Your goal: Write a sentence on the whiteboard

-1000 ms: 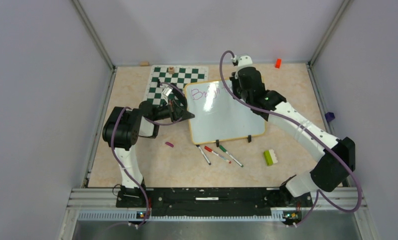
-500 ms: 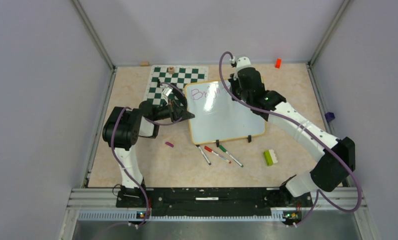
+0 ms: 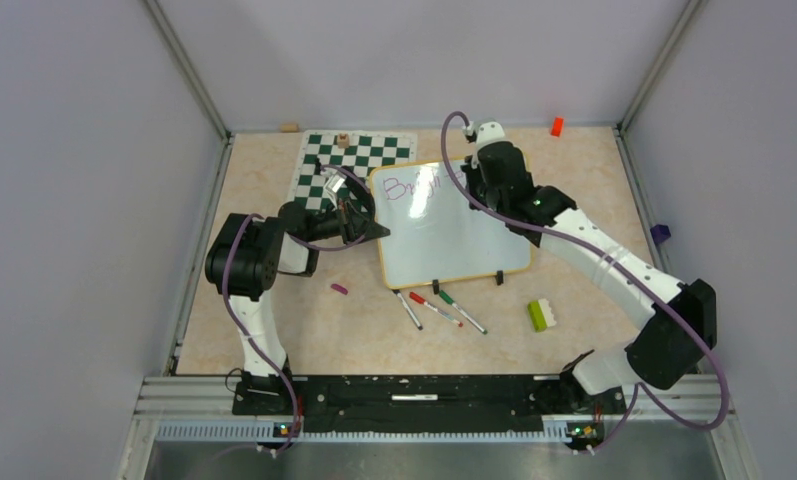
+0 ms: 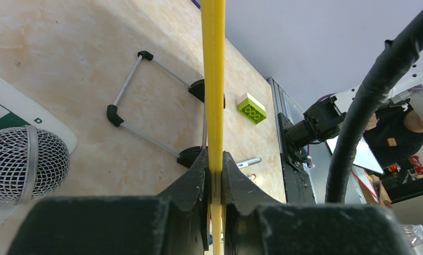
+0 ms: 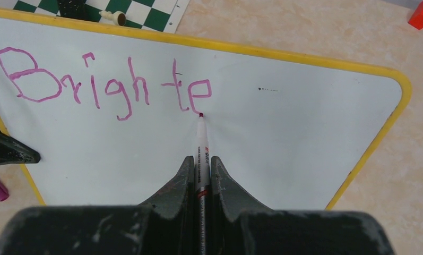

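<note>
The whiteboard [image 3: 454, 235], white with a yellow rim, is propped up at a slant beside the chess mat. My left gripper [image 3: 379, 230] is shut on its left edge; the left wrist view shows the yellow rim [image 4: 213, 79] pinched between the jaws of this gripper [image 4: 213, 175]. My right gripper [image 3: 471, 182] is over the board's top part, shut on a white marker [image 5: 201, 143]. The marker tip touches the board just below the last letter. The purple writing [image 5: 103, 85] reads "Brighte" in one line; in the top view the writing [image 3: 414, 187] is partly hidden by the right arm.
A green-and-white chess mat [image 3: 349, 160] with a small piece [image 3: 343, 139] lies behind the left gripper. Three markers [image 3: 439, 308] lie in front of the board, a green-and-white brick [image 3: 542, 315] to their right, a purple cap [image 3: 339, 289] to their left. A red block [image 3: 556, 126] sits at the back.
My right wrist has shifted slightly down the board with the marker. The left arm and the board have not moved.
</note>
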Controlling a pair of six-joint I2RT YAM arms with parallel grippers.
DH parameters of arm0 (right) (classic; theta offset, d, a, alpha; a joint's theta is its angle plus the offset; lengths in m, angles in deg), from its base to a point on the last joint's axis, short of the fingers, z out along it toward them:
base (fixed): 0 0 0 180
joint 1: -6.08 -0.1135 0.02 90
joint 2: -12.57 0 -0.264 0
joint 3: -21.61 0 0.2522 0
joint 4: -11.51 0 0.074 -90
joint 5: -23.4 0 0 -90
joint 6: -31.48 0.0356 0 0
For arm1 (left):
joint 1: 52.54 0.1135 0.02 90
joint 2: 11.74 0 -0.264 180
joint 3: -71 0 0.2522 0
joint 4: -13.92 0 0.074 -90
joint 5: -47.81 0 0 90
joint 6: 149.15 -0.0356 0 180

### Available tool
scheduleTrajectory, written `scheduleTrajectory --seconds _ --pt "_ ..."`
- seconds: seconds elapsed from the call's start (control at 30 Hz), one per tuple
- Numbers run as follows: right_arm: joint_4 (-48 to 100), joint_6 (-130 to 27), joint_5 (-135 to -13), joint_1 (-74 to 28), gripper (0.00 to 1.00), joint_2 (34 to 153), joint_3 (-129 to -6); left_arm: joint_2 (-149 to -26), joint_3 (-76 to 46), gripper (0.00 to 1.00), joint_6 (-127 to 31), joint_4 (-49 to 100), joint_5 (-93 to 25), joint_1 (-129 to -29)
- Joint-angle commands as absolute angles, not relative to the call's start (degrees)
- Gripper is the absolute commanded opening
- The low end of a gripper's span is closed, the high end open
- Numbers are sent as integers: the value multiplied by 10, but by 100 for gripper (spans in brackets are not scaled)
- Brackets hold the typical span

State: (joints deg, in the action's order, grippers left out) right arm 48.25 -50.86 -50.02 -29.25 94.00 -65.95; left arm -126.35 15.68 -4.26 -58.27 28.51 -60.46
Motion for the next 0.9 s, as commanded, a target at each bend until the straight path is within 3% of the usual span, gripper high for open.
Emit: scheduleTrajectory --seconds 0.0,0.27,0.87 --pt "487 -508 -455 -284 0 917 -669 -1237 160 0 -55 -634 304 -608" --pt "452 -506 -463 -282 0 876 -666 -1236 159 0 -55 -634 304 -608" --pt "449 -503 -490 -271 0 917 -684 -1236 160 0 -56 -633 304 -607"
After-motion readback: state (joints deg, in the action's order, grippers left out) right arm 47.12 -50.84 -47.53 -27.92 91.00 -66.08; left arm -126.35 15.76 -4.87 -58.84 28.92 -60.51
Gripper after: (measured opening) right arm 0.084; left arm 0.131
